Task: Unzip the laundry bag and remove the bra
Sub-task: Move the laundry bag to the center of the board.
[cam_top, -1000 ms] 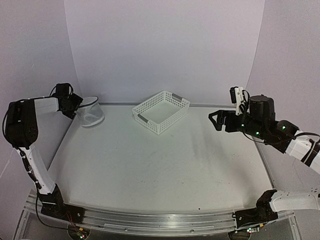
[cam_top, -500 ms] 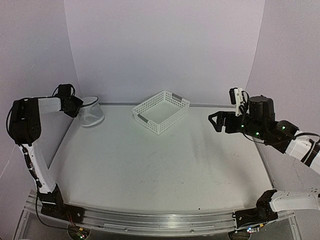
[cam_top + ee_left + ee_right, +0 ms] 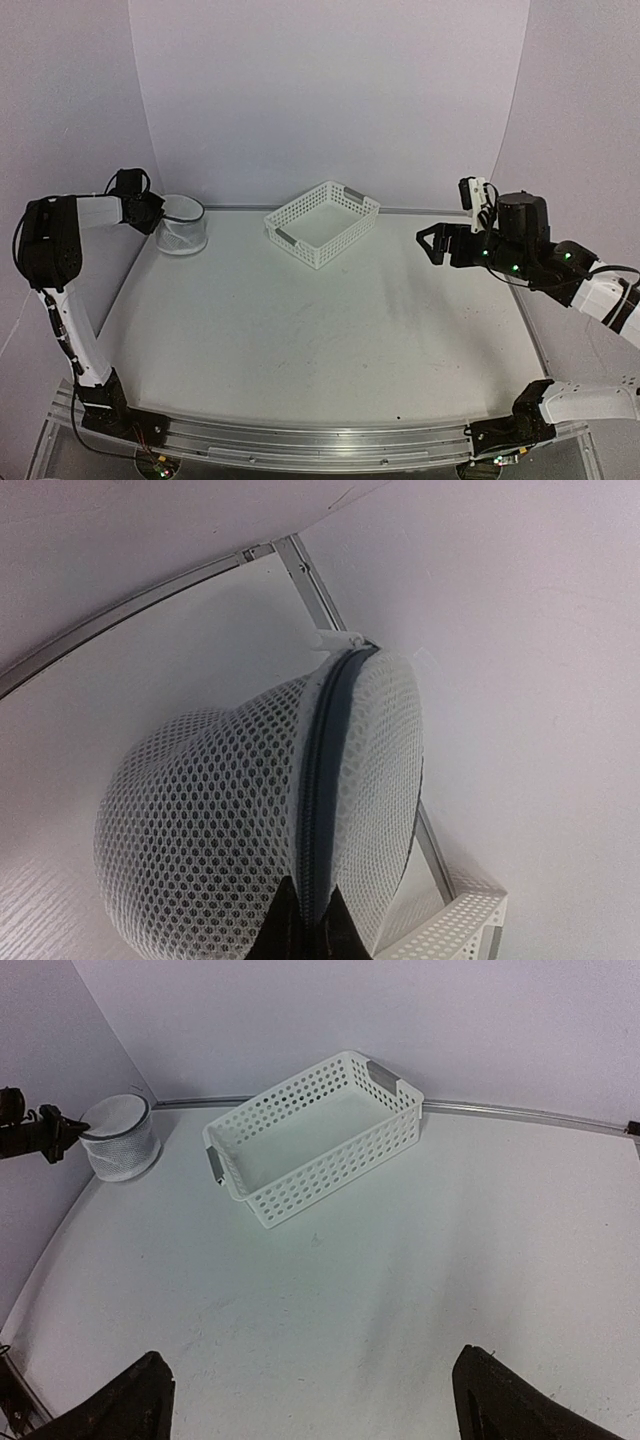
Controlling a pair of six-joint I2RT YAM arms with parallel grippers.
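The laundry bag, a small white mesh cylinder, stands upright at the far left of the table, close to the back wall. Along its rim runs a dark zipper. My left gripper reaches it from the left, and its black fingertips are pinched together on the zipper seam at the near rim. The bag and that gripper also show small in the right wrist view. Above the right side of the table my right gripper hangs open, holding nothing. The bra is hidden.
A white perforated plastic basket sits at the back centre, set at an angle, and nothing shows inside it. A metal rail runs along the table's edge beside the bag. Purple walls close off the back and both sides.
The left gripper has shut on the bag's zipper seam. The bag, tilted with its round face tipped up before, now stands upright. The right arm has not moved.
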